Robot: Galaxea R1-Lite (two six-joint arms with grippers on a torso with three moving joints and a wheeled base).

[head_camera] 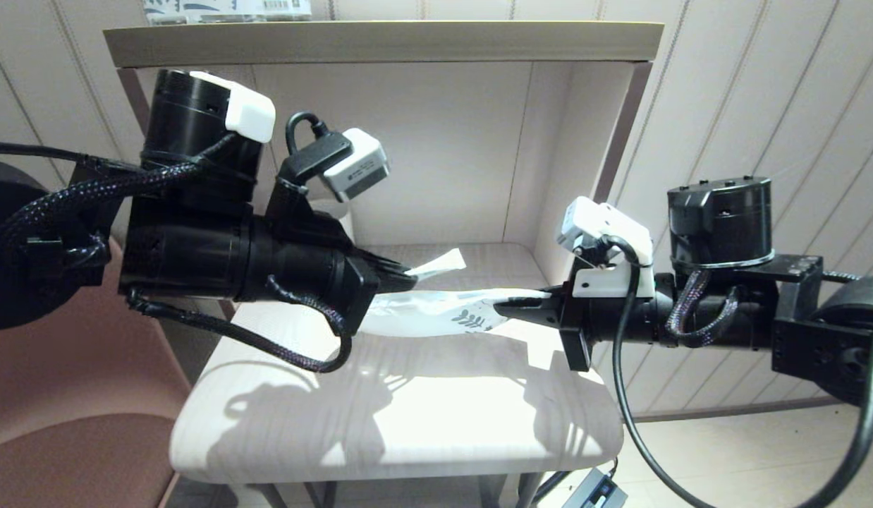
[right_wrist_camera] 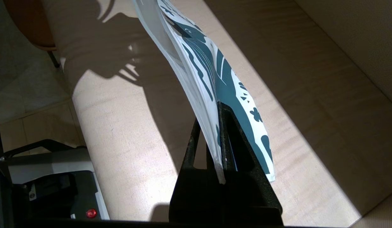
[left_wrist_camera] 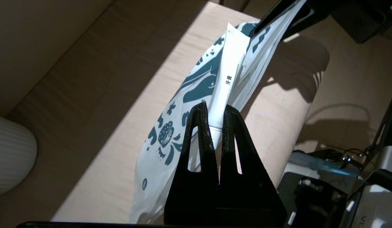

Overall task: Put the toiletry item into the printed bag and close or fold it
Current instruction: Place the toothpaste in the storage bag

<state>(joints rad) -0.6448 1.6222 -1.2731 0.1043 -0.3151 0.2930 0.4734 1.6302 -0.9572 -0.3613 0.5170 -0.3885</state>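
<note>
Toiletry item [left_wrist_camera: 227, 85], which shows as a small white tube with dark characters on it rather than a thin stick, is clamped at its cap end by the left pincer [left_wrist_camera: 215, 120]. Its flat tail points toward one o'clock in the left wrist view, held above the printed bag [left_wrist_camera: 170, 126]. That tail has not entered the mouth. Right pincer [right_wrist_camera: 219, 126], at three o'clock in the head view, is closed on the bag's leaf-printed end and holds it up off the pale worktop [head_camera: 408, 402], so the pouch spans between the two arms. By my reading the task is at its first half: bag lifted and presented, tube brought to it. Insertion, release and the closing fold all seem left to do.
</note>
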